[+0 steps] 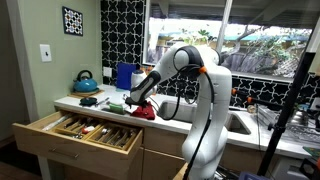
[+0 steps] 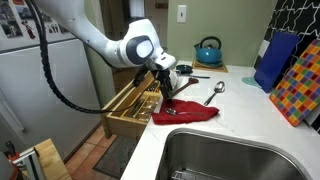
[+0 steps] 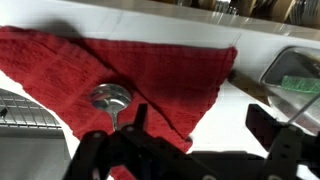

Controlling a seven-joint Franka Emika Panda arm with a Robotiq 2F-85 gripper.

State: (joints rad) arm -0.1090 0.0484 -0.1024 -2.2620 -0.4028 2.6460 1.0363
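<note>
Lower middle of the wrist view: end effector (image 3: 200, 125) hangs released just beside the spoon (image 3: 110, 97) | spoon lies on red cloth (image 3: 150, 65), on tabletop (image 2: 245, 112) | risk imo: jaws snag cloth, dragging both off the edge.

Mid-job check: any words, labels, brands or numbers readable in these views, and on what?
No text can be read anywhere.
Papers on the fridge: too small and blurred.
Framed picture on the wall: pattern only, no letters.
Red cloth, spoon, blue kettle: no markings show.
</note>
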